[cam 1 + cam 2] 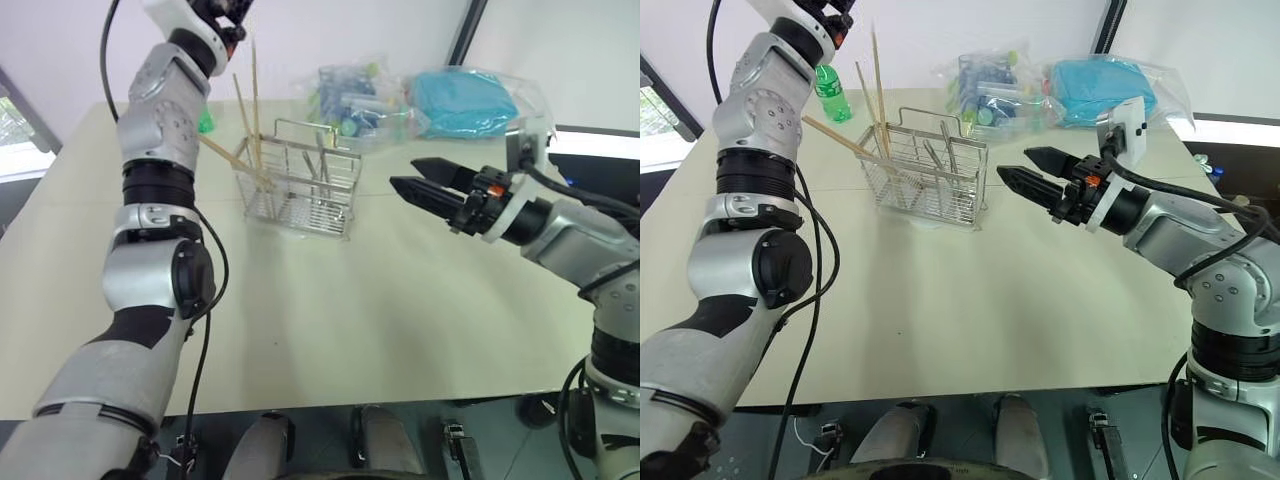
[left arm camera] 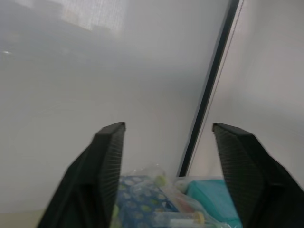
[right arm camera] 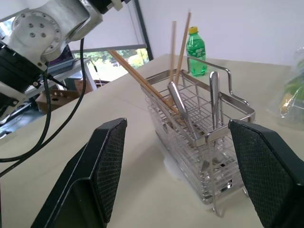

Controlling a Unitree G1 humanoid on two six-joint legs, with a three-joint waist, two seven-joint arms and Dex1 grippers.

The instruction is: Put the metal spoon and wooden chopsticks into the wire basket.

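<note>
**Chopsticks in the rack, both grippers empty**

Head camera: the wire basket sits on the cream table, up around 11 o'clock from its centre. The wooden chopsticks stand inside, two upright, others slanting out toward 10 o'clock. A metal spoon leans among the bars. The right gripper hangs at 3 o'clock of the basket, fingers parted, nothing between them.

Left wrist: the left gripper is spread wide and empty (plastic bags beyond).

Right wrist: basket dead ahead, a green bottle behind it at 12 o'clock.
</note>
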